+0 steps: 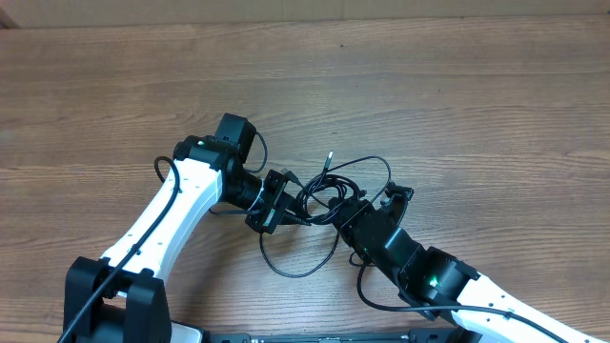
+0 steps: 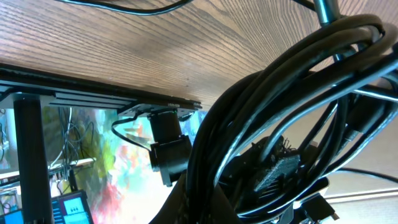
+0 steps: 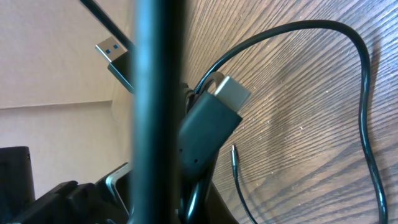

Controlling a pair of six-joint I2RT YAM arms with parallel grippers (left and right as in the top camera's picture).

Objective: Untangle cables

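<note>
The cables (image 1: 329, 186) are a tangle of thin black cords at the table's middle, with one loop (image 1: 300, 259) trailing toward the front and a small plug end (image 1: 329, 155) pointing back. My left gripper (image 1: 276, 203) is at the tangle's left side and my right gripper (image 1: 374, 211) is at its right side. In the left wrist view the cable bundle (image 2: 280, 93) fills the frame against the jaws (image 2: 249, 199). The right wrist view shows a silver-tipped plug (image 3: 230, 92), a blue USB plug (image 3: 112, 48) and a cord running down into the jaws (image 3: 199, 193).
The wooden table (image 1: 429, 86) stretches bare behind and beside the tangle. Thicker black arm cables run along both arms (image 1: 167, 181). The table's front edge and frame (image 2: 93, 93) show in the left wrist view.
</note>
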